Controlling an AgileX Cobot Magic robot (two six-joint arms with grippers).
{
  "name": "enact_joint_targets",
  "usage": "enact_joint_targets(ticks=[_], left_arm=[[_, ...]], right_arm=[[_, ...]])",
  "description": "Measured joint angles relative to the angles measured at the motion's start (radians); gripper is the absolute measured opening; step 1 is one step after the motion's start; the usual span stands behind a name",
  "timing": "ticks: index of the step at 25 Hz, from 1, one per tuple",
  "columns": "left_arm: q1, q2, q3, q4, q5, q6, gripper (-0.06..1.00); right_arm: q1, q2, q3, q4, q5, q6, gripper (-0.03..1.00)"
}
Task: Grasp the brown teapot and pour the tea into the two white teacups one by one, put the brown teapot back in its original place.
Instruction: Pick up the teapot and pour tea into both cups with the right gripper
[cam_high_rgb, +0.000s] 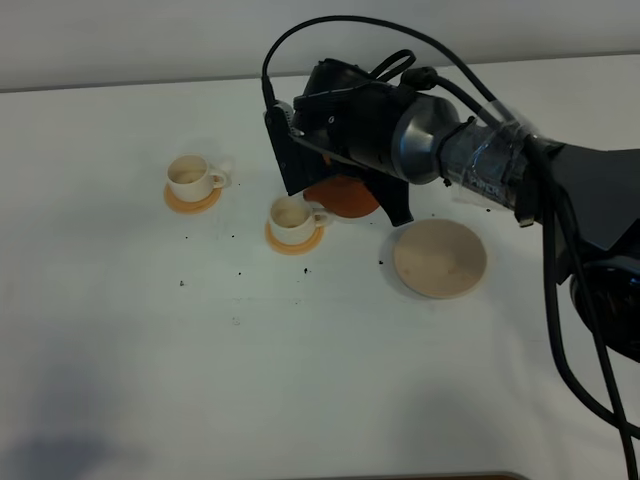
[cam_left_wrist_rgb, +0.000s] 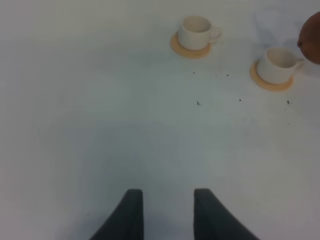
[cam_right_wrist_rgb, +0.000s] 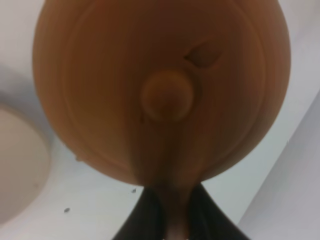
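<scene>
My right gripper (cam_right_wrist_rgb: 175, 221) is shut on the loop handle of the brown teapot (cam_right_wrist_rgb: 160, 90), whose lid and knob fill the right wrist view. From the high camera only an orange-brown part of the teapot (cam_high_rgb: 342, 198) shows under the wrist, just right of the nearer white teacup (cam_high_rgb: 292, 220). The farther teacup (cam_high_rgb: 190, 177) stands to the left. Each cup sits on a small orange coaster. The pale beige saucer (cam_high_rgb: 440, 258) lies bare to the right. My left gripper (cam_left_wrist_rgb: 167, 212) hovers open over bare table, with both teacups (cam_left_wrist_rgb: 196, 31) (cam_left_wrist_rgb: 277, 63) well ahead of it.
The right arm's black wrist and cables (cam_high_rgb: 400, 120) reach across the middle of the white table (cam_high_rgb: 300, 380). Small dark specks (cam_high_rgb: 238, 272) dot the cloth near the cups.
</scene>
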Motion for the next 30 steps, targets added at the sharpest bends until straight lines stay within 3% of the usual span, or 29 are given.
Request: enact_joint_targets(ticks=[30], left_arm=[[0.000, 0.000, 0.000, 0.000, 0.000, 0.001, 0.25]], right_arm=[[0.068, 0.011, 0.000, -0.177, -0.024, -0.040, 0.09]])
